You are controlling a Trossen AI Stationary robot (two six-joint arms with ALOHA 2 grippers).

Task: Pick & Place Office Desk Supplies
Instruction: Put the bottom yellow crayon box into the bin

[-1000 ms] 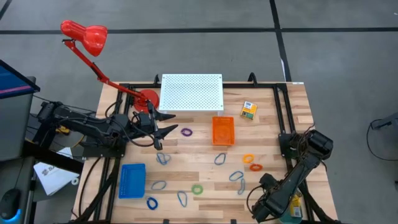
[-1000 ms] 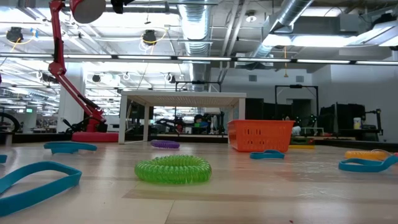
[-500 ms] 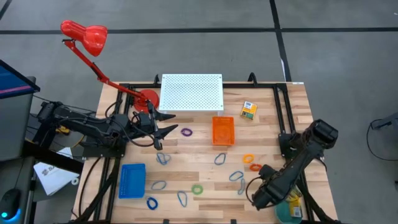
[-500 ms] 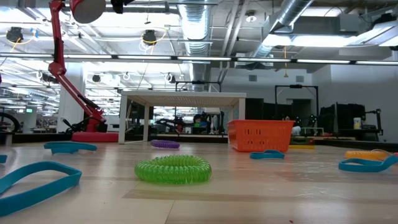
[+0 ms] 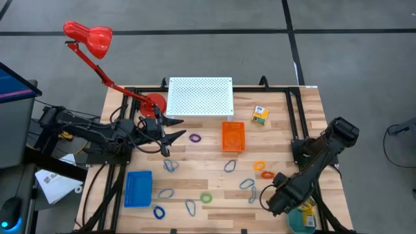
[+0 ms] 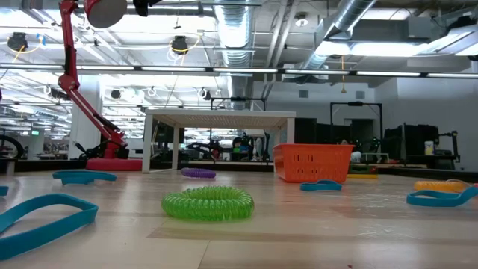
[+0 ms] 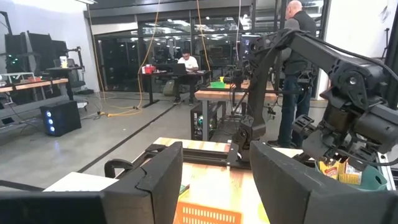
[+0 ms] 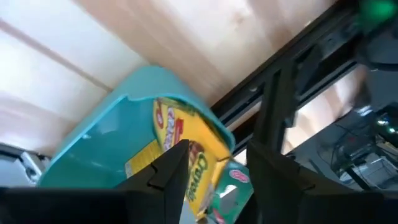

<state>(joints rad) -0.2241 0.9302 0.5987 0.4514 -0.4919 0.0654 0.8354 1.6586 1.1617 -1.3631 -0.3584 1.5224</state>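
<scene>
Yellow boxes (image 8: 186, 155) lie in the teal tray (image 8: 106, 143) at the table's front right corner; right gripper (image 8: 214, 171) hovers above, jaws apparently apart and empty. Left gripper (image 5: 170, 138) waits open near the purple ring (image 5: 195, 138).

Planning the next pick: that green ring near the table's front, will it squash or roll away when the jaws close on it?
The green ring looks ribbed like a coil, so it probably squashes and springs back. It lies flat on the table, so rolling seems unlikely. It looks light, so a nudge may slide it.
</scene>
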